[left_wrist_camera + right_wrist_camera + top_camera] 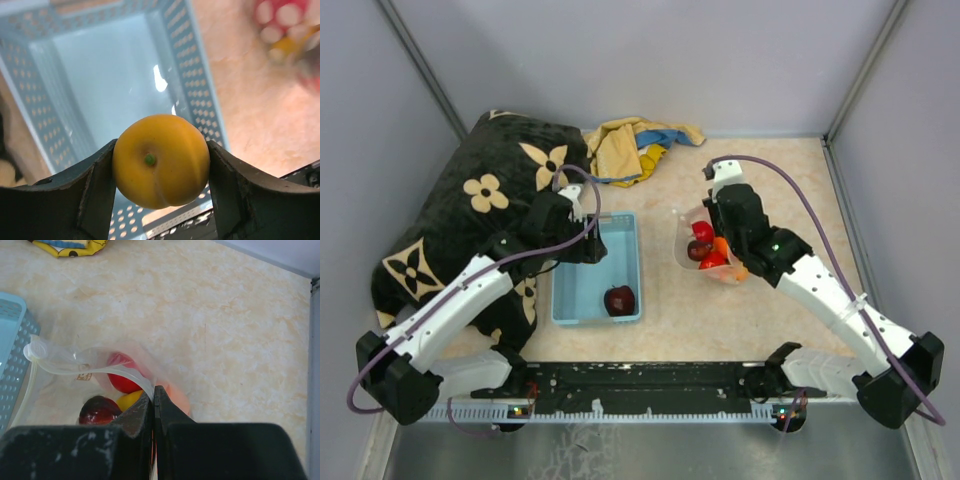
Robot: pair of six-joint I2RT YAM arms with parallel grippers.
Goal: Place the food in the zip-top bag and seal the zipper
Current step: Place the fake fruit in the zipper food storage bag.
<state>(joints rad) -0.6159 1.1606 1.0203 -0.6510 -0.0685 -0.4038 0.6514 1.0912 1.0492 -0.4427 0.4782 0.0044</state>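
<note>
My left gripper (pixel 160 165) is shut on a yellow-orange toy fruit (pixel 161 160) and holds it above the blue basket (pixel 195 95); in the top view it (pixel 588 246) hangs over the basket's far end. A dark maroon fruit (pixel 619 299) lies in the basket (pixel 570 300). My right gripper (pixel 154 396) is shut on the whitish zipper rim (pixel 125 375) of the clear zip-top bag (pixel 60 390), holding its mouth open. Red (pixel 122 381), yellow (pixel 129 400) and maroon (pixel 97 411) fruits lie inside it. In the top view the bag (pixel 705 245) stands right of the basket.
A black flowered blanket (pixel 470 210) lies at the left. A yellow and blue cloth (pixel 635 145) lies at the back. Grey walls enclose the marbled table (pixel 770 190).
</note>
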